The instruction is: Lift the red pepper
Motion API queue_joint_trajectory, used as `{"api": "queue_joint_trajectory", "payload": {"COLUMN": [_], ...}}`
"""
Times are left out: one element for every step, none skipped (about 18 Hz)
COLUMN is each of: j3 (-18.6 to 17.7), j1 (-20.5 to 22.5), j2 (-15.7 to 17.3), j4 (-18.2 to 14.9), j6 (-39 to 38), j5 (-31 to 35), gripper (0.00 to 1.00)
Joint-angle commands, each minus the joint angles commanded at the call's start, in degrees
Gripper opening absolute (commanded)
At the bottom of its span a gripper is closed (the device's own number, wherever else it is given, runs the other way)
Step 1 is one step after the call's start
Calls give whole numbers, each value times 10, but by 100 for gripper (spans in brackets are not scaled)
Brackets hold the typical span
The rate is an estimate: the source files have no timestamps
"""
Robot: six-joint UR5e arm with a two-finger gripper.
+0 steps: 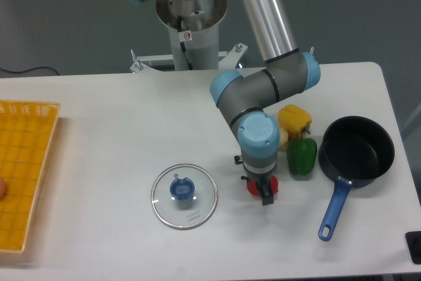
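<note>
The red pepper sits on the white table, just left of the green pepper and to the right of the glass lid; much of its glossy red skin shows on both sides of the gripper, though the arm's wrist stands directly over it. The gripper is down at the pepper, one dark finger visible at the fruit's front edge, but the wrist hides the gap between the fingers, so whether they are spread around it or closed on it cannot be told. The pepper appears to rest on the table, so the approach looks done while the descent and the lift itself are not. Judging from this, what remains is to finish the descent, secure the grasp, if it is not already made, and raise the pepper clear without nudging the green pepper or the yellow pepper behind it.
</note>
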Motion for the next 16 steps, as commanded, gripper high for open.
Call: {"api": "queue_joint_trajectory", "payload": {"j3": [0,0,0,0,0,0,0,0,0,0,0,0,0,0,-1,-2], "j1": [0,0,0,0,0,1,1,1,1,2,3,4,4,5,8,9], "j2": [0,0,0,1,1,2,3,3,4,5,6,9,17,25,29,35], "j4": [1,1,1,1,1,1,1,1,0,-1,-1,-1,-2,-3,-7,-10], "j6": [1,0,-1,-1,-2,-3,-2,-2,-3,-3,-3,-4,-4,-4,-4,-7], "j5": [-1,-1,-1,-1,-1,-1,-1,-1,-1,-1,-1,-1,-2,-4,-5,-6], "gripper": [74,68,62,54,50,44,40,39,37,36,36,36,36,36,36,36]}}
